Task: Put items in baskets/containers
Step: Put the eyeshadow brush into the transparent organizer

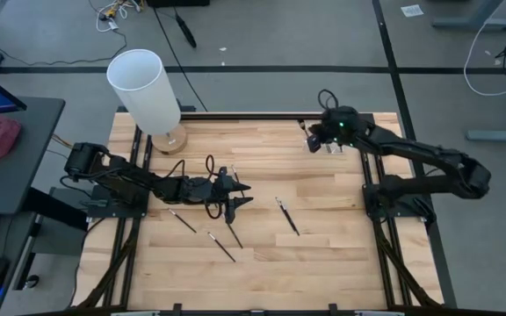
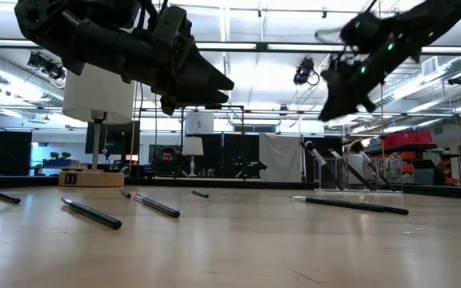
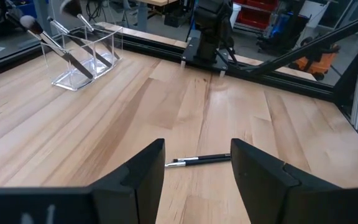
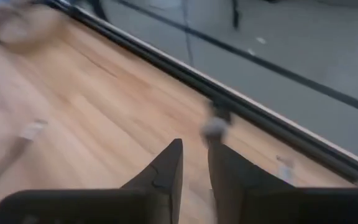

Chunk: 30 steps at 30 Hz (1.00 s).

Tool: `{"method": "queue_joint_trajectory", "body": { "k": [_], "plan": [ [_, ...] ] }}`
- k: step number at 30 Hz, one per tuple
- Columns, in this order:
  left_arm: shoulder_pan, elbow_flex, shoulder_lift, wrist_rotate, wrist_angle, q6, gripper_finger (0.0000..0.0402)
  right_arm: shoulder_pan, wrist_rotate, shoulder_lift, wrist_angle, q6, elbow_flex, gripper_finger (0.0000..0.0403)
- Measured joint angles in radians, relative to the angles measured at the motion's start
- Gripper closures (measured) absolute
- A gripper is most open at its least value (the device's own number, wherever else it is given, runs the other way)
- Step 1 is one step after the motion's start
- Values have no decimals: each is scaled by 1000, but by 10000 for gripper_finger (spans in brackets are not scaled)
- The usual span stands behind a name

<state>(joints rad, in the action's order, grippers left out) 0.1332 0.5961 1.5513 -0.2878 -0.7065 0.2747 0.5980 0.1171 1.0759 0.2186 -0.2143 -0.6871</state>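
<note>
Over the bench (image 1: pixel 262 175) in the high view, your left hand (image 1: pixel 235 195) hovers mid-bench, fingers apart and holding nothing. Loose brushes lie around it: two brushes side by side toward the clear holder's side, two more nearer the bench's front edge. Your right hand (image 1: pixel 316 139) hangs at the far edge, just beside the clear holder (image 1: pixel 332 147). A white cylinder on a wooden base (image 1: pixel 146 91) stands at the far left corner.

Looking level across the bench, you see both hands up off the wood, the left hand (image 2: pixel 214 88) ahead of the white cylinder (image 2: pixel 98 94), the right hand (image 2: pixel 338 100) above the holder (image 2: pixel 357 173), which has brushes leaning in it. Brushes (image 2: pixel 92 213) lie flat on the wood.

Through the left wrist camera, the spread fingers (image 3: pixel 145 174) frame two brushes (image 3: pixel 197 160) lying side by side on the wood; the holder (image 3: pixel 86 55) stands well beyond them with brushes propped inside.

Through the right wrist camera, the fingers (image 4: pixel 166 174) stand slightly apart; a blurred brush tip (image 4: pixel 215 126) shows just past them, and you cannot tell whether it is gripped.
</note>
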Motion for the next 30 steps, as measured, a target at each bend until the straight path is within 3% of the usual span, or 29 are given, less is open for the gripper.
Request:
{"method": "queue_joint_trajectory", "body": {
  "k": [7,13,17,21,30],
  "plan": [
    [0,0,0,-6,0,-1,216,-290,30,-76,-87,-74,0,323],
    [0,0,0,-7,6,-5,216,-610,241,6,-181,-89,0,323],
    [0,0,0,-7,19,-25,216,-771,371,100,-192,-127,0,323],
    [0,0,0,-8,58,-26,216,-886,430,221,-249,-178,0,323],
    [28,0,-36,-59,359,47,216,-982,432,584,-711,-188,0,323]
  ]
}}
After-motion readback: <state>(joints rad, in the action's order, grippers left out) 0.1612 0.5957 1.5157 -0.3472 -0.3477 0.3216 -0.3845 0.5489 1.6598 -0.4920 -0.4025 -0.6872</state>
